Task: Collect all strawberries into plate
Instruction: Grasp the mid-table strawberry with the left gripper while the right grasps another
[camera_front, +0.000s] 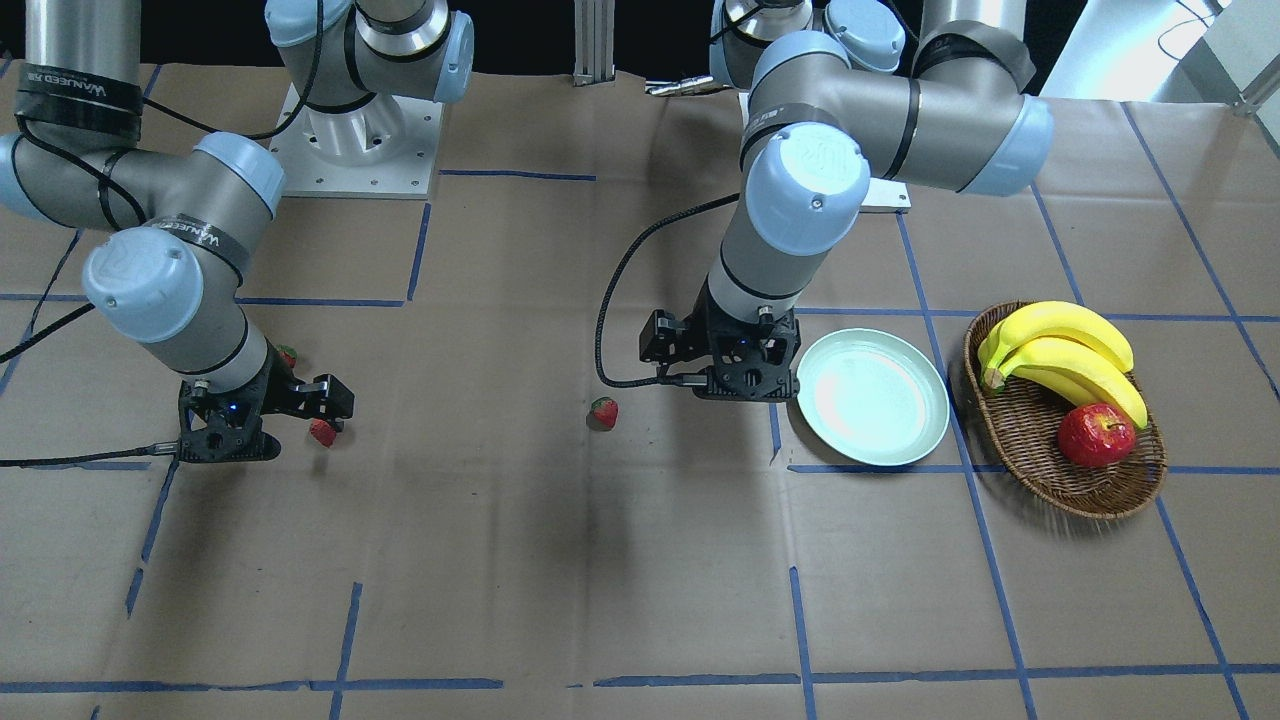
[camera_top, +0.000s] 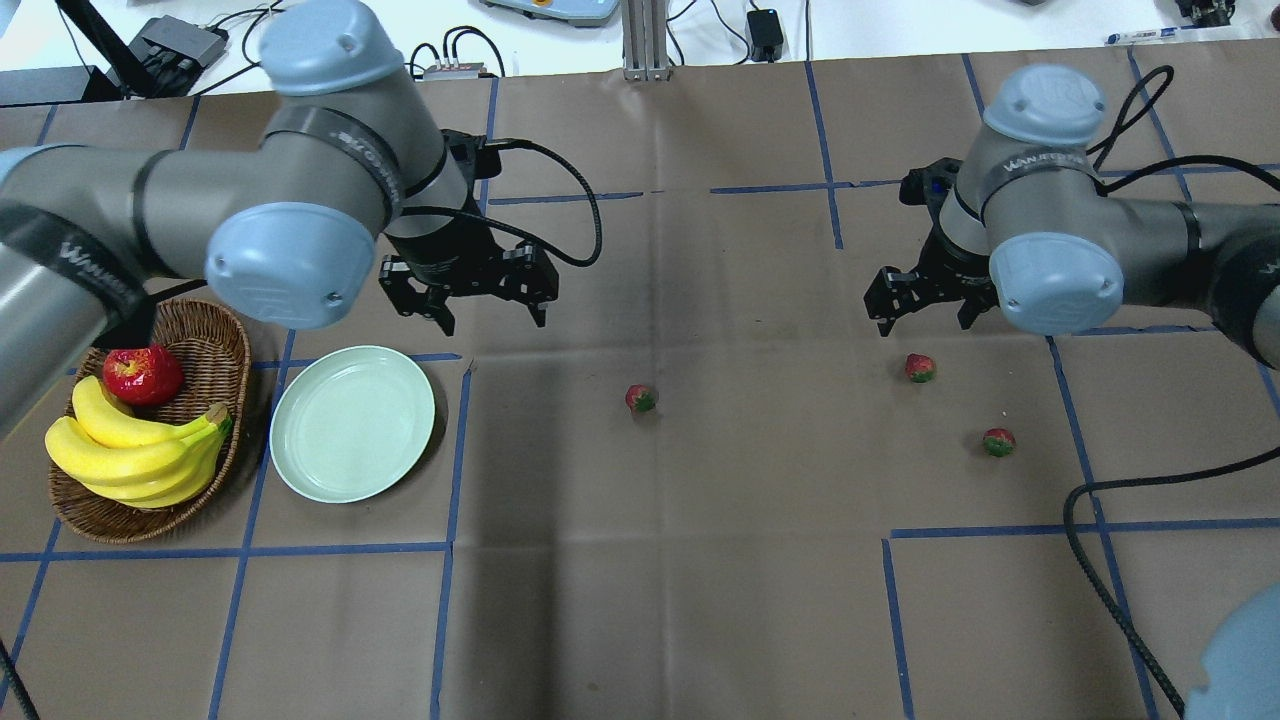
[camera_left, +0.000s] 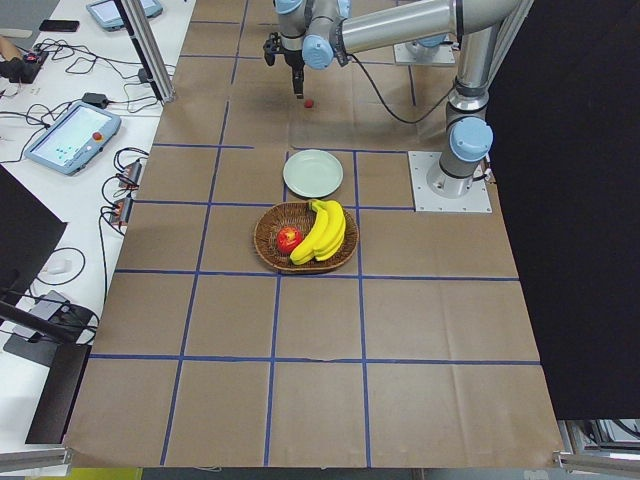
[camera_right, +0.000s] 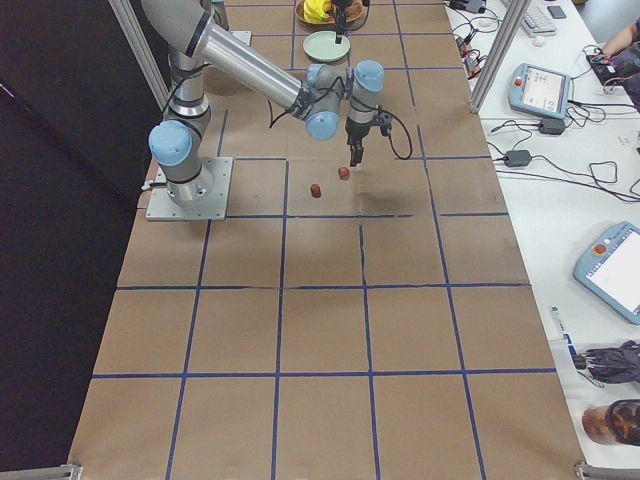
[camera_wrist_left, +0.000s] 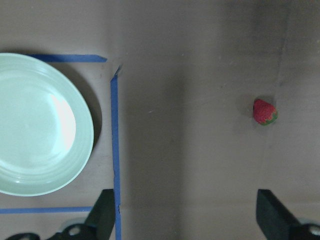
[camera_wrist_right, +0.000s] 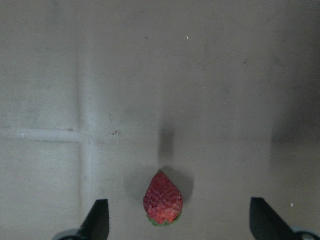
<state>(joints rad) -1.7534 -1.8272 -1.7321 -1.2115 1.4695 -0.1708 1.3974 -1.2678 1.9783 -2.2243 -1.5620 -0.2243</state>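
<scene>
You're holding the right hand (camera_top: 925, 318) wide open just over one strawberry (camera_top: 919, 367), probably lining it up between the fingers for a pick. The left hand (camera_top: 493, 318) is hanging open and empty beside the plate (camera_top: 285, 430), likely ready for the middle strawberry (camera_top: 641, 398). All three berries are lying on the worktop (camera_top: 700, 550), none plated.

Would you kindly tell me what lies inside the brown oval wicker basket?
A yellow banana bunch and a shiny red apple; the basket floor beneath them is hidden.
</scene>
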